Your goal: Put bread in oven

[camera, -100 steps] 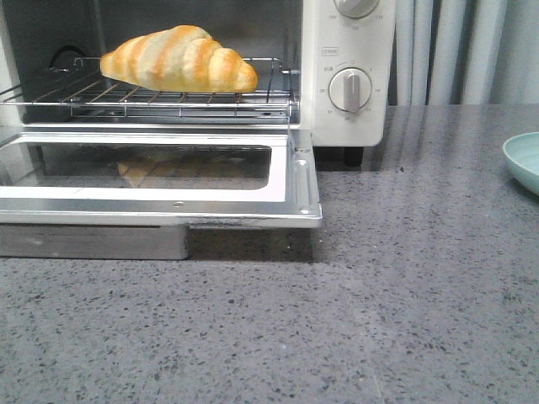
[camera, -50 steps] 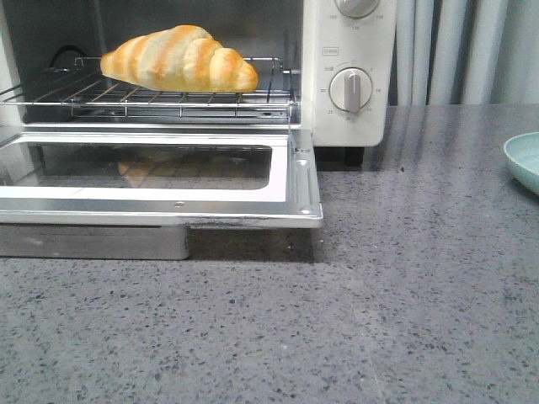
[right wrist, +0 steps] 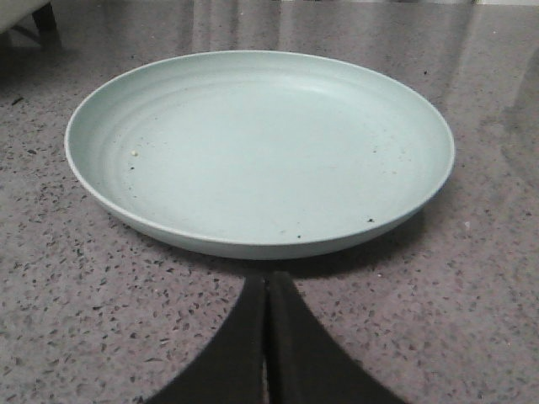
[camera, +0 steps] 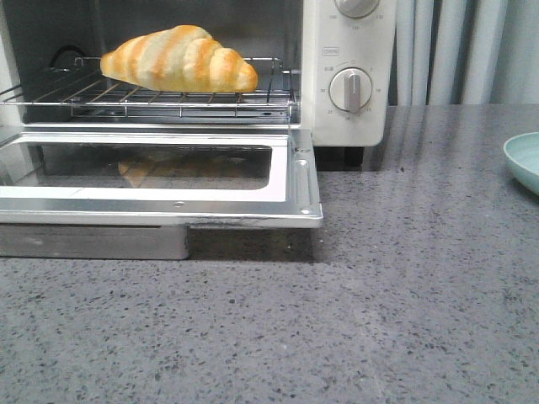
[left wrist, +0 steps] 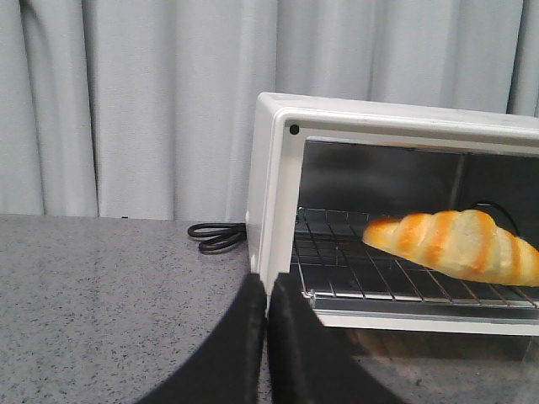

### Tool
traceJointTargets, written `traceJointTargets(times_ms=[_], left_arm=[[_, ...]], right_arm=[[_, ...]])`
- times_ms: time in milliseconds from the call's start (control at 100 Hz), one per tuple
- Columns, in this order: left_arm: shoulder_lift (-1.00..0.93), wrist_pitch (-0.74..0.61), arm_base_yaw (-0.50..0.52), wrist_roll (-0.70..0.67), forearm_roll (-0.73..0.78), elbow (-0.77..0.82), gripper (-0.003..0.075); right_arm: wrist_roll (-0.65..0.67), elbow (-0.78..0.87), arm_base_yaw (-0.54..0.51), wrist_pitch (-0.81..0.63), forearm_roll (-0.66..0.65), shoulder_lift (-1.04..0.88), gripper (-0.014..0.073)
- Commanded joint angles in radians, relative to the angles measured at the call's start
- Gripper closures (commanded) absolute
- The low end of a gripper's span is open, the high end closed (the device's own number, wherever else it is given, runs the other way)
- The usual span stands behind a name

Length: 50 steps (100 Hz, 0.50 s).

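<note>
Bread: you see the bread (camera: 178,58) lying on the rack (camera: 152,97) inside the oven (camera: 349,71), door (camera: 160,177) down
Change: nothing has shifted over the last second
Left end effector (left wrist: 267,295): closed, empty
Right end effector (right wrist: 267,290): closed, empty, facing the plate (right wrist: 259,151) on the bench (camera: 379,320)
Meaning: you can judge placement done

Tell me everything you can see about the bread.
The bread is a croissant-shaped roll, golden-orange with pale cream stripes, ridged in segments and tapering at both ends. It lies on its side on the wire rack inside the oven, whose door hangs open. Only the rack touches it.
</note>
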Motion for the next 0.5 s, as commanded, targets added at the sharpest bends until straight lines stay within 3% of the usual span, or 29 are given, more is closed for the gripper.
traceJointTargets(times_ms=[0,170,250,490], left_arm=[[-0.022,-0.078,-0.008,0.001,-0.009,-0.027,0.0741],[-0.022,-0.127,-0.008,0.001,-0.004,0.008,0.0741],[-0.022,-0.139,-0.008,0.010,0.072,0.072,0.0741],[-0.029,-0.144,0.009,0.008,0.077,0.253,0.0741]], right_arm=[[-0.006,0.013,-0.006,-0.027,-0.024,-0.023,0.0656],[-0.006,0.013,-0.006,-0.027,-0.024,-0.023,0.0656],[-0.006,0.013,-0.006,-0.027,-0.024,-0.023,0.0656],[-0.006,0.013,-0.006,-0.027,-0.024,-0.023,0.0656]])
